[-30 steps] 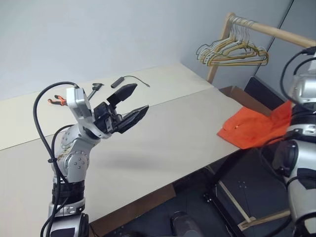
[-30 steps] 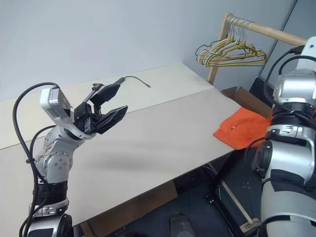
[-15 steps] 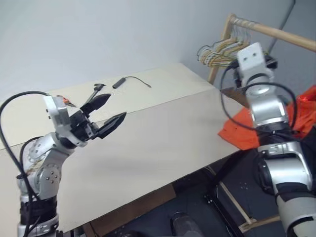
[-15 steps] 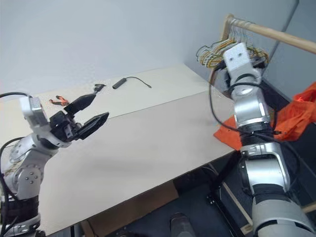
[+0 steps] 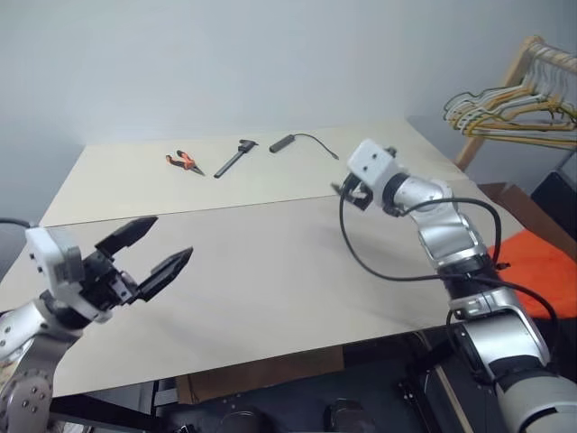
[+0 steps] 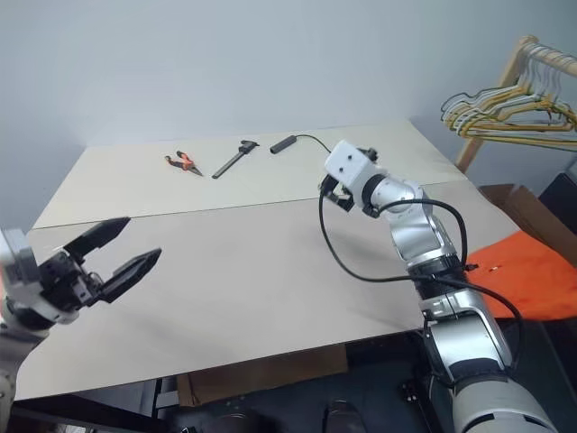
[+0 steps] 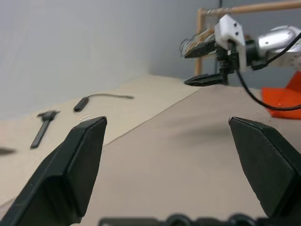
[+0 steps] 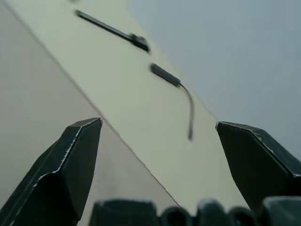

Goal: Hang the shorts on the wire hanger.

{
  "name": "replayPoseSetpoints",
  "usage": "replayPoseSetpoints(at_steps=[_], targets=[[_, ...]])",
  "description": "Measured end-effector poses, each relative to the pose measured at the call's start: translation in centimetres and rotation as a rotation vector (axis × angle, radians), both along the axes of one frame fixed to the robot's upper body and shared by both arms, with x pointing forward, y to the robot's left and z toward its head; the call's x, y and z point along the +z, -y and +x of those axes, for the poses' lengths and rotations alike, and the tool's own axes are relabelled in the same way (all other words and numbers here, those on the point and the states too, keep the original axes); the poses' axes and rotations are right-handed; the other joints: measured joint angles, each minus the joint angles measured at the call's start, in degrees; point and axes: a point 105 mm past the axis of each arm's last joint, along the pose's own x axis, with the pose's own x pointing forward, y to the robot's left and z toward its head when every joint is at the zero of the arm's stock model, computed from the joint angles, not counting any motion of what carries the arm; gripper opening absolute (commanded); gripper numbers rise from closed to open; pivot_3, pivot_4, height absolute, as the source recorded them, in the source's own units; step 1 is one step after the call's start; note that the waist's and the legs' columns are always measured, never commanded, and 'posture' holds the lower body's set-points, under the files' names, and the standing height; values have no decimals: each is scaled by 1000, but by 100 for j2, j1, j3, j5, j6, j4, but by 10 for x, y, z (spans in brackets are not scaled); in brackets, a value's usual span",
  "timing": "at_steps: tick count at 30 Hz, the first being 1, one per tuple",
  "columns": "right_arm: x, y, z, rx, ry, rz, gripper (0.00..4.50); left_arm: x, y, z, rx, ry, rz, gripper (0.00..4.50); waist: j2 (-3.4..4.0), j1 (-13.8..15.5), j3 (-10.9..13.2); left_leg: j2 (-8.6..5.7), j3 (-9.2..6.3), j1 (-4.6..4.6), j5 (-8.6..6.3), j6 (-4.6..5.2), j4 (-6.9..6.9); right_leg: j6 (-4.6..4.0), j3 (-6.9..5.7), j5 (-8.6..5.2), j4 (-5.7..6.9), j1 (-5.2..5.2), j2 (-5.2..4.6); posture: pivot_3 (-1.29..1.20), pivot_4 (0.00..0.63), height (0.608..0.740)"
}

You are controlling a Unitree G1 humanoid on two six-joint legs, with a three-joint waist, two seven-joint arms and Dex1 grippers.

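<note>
The bright orange shorts (image 5: 544, 272) lie low at the right, on the table's right end. The wire hanger hangs on the wooden rail. My right gripper (image 5: 348, 192) hovers open and empty over the table's middle right, well left of the shorts; the left wrist view also catches this right gripper (image 7: 197, 66) with the shorts (image 7: 282, 100) behind it. My left gripper (image 5: 168, 240) is open and empty above the table's near left edge. Each wrist view shows its own jaws spread wide, the left gripper (image 7: 165, 121) and the right gripper (image 8: 160, 123), with nothing between them.
Orange-handled pliers (image 5: 183, 161), a black tool (image 5: 234, 158) and a small black device with a cable (image 5: 290, 142) lie at the table's (image 5: 270, 289) far side. A bunch of yellow and silver hangers (image 5: 509, 106) hangs on a wooden rail at the right.
The whole picture has swung to the left. My right arm swept left from over the shorts to above the table. My left arm drew back, left and lower. Both grippers stayed open.
</note>
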Motion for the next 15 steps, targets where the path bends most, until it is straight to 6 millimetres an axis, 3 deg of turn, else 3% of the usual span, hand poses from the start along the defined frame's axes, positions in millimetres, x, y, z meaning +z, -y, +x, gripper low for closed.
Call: replayPoseSetpoints(at_steps=[6,15], targets=[[-31,-19,-27,217,-78,-101,4490,-14,-6,-14,46,-59,24,4500,-3,133,1,8,0,5,30,23,-6,-11,-3,-6,2,0,11,226,0,740],[-35,-33,-34,285,-74,-119,4490,-17,-4,-21,64,-68,20,4500,-19,276,-6,17,-5,9,35,15,-8,-63,-7,-30,10,-2,18,246,0,740]])
